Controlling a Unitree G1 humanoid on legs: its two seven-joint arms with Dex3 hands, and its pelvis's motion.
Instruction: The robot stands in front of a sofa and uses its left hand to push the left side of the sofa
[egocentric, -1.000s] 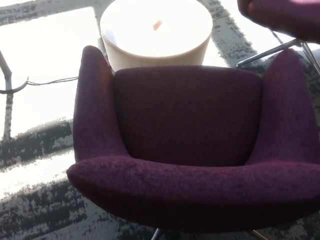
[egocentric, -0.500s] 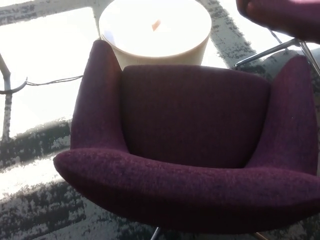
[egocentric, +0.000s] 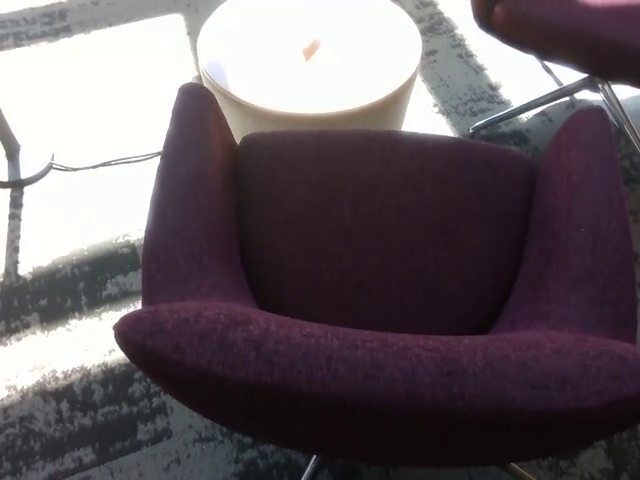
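Floor (egocentric: 70, 420): dark grey carpet with mottled pale patches, crossed by very bright washed-out bands at upper left. Standing on it: purple sofa (egocentric: 385, 300), a single-seat tub shape filling most of the view, thin metal legs just visible at the bottom edge. Round cream side table (egocentric: 310, 70) directly in front of the sofa's seat, a small orange item on its top. Second purple seat (egocentric: 560, 30) on angled metal legs at upper right. Thin dark cable (egocentric: 100, 162) trails across the bright floor at left.

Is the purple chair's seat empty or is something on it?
Empty. The chair shows only bare purple fabric across its seat and arms; nothing rests there.
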